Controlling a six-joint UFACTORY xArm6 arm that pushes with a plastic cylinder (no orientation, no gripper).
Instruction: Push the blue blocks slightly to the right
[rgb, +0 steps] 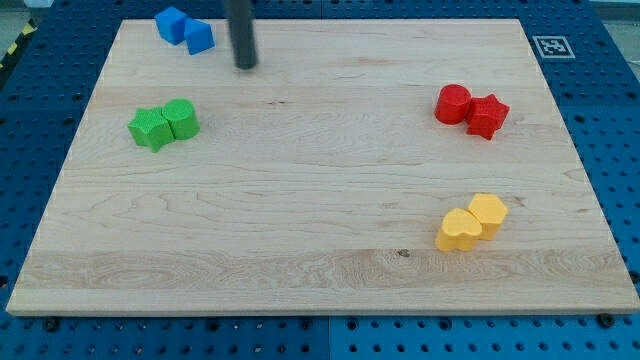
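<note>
With no jaws to open or close, the rod's tip (245, 65) stands at three o'clock of the blue blocks (185, 29) at the board's (320, 270) eleven o'clock corner, so pushing from there would shove them left.

Two blue blocks, a cube (171, 23) and a wedge-like piece (200, 37) (touching each other), are seen at the board's top-left corner.

Rod (242, 25) cut off by the view's top edge.
</note>
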